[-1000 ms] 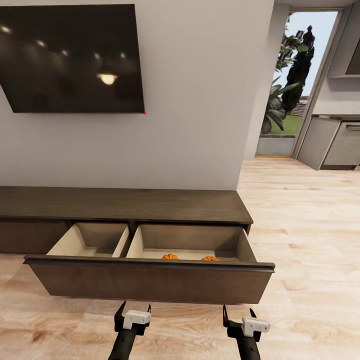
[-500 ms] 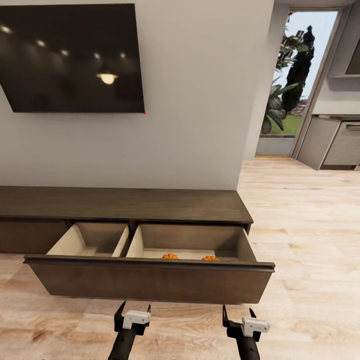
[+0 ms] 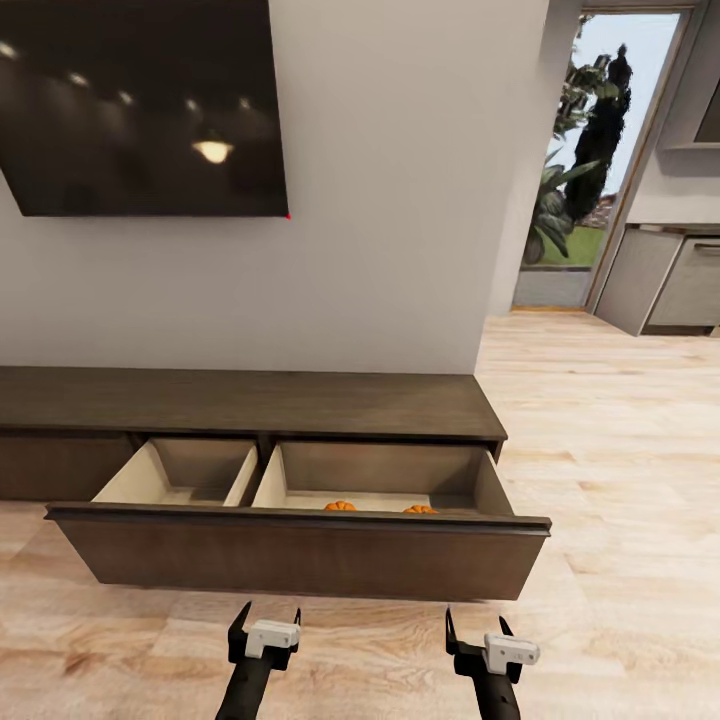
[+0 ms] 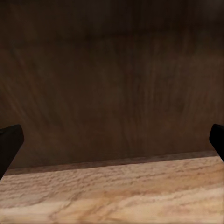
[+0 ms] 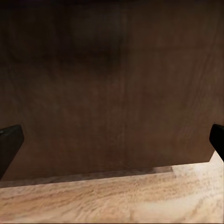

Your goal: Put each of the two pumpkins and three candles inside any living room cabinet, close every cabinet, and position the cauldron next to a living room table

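Head view puts your left gripper (image 3: 267, 616) and right gripper (image 3: 476, 625) low and side by side above the wood floor (image 3: 620, 520), both with fingers spread wide and nothing between them, neither touching anything. Just ahead of both stands the dark front of the cabinet's (image 3: 250, 405) pulled-out drawer (image 3: 300, 560); your wrist views face that same brown panel (image 4: 112, 79) (image 5: 112, 79) with floor beneath it. Past the front, in the drawer's right compartment, the two pumpkins (image 3: 340, 506) (image 3: 420, 509) sit on the pale bottom, only their orange tops peeking over the edge, one roughly between your grippers, the other nearer your right one. Above the cabinet hangs a dark television (image 3: 140, 110).
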